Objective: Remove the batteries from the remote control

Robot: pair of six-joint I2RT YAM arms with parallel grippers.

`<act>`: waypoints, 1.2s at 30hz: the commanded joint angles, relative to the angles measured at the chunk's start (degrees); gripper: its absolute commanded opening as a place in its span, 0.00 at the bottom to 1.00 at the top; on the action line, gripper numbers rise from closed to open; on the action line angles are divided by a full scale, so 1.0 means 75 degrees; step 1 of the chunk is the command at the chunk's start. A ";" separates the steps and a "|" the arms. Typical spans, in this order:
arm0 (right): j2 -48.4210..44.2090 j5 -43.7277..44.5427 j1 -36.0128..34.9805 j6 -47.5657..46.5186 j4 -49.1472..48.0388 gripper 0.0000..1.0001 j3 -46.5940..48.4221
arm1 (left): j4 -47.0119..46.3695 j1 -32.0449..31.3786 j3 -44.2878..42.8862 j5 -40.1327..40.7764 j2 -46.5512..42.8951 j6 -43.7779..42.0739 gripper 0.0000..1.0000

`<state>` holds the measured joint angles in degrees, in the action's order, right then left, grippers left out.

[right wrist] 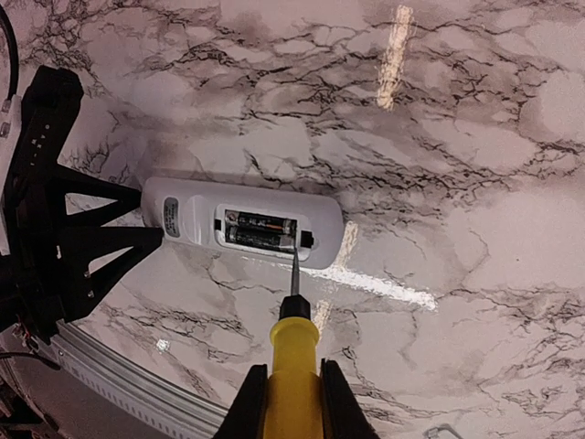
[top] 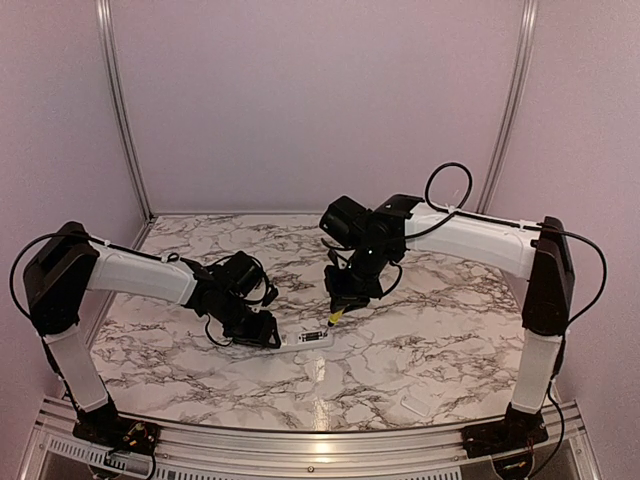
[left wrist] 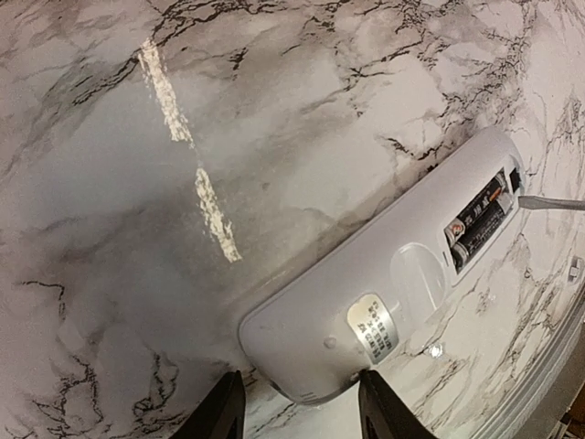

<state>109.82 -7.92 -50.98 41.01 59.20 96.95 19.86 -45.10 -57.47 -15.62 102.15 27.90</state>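
Marble-patterned tabletop (top: 440, 340) is filling the stage between pale lilac walls (top: 320, 100). The remote (top: 308, 339) is lying flat near its middle, between the two arms, with its back face up and the face against the tabletop hidden. Its battery bay is standing uncovered, and the two batteries (right wrist: 260, 238) are sitting inside it side by side, lengthwise along the remote. Their printing is showing only as tiny marks too small to read, and from overhead they are too small to pick out at all.

The left tool (left wrist: 300, 393) is straddling the remote's labelled end, with a black finger on either side. Only the fingertips are entering its own camera's view, cut off by the lower edge. Whether they are pressing the plastic or standing just clear of it cannot be told. From above, the tool's body is hiding only the very tip of that end.

The right tool (right wrist: 292, 375) is clenching the yellow handle of a screwdriver (right wrist: 292, 343), fingers tight against both sides, and the handle's rear is running out of the frame. The blade is pointing at the bay's rim, near the end away from the label. Whether its tip is touching the plastic or hovering just over it is unclear. The label on the remote is carrying text too blurred to read.

A small white cover (top: 415, 405) is lying on the tabletop well apart from the remote, near the right arm's base.
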 commanded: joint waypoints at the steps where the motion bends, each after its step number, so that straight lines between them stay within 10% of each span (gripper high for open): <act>1: 0.0151 0.0142 -0.0084 0.0112 -0.0146 0.00 0.0305 | 0.0185 0.0031 -0.0190 -0.0039 0.0174 -0.0007 0.45; 36: 0.0175 -0.0022 -0.0163 0.0235 -0.0042 0.00 -0.0072 | 0.0522 0.0031 -0.0402 -0.0097 0.0252 0.0099 0.39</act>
<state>110.37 -7.57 -51.27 41.93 58.57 96.75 21.85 -45.10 -59.05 -16.05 102.96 28.12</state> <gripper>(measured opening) 0.156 0.389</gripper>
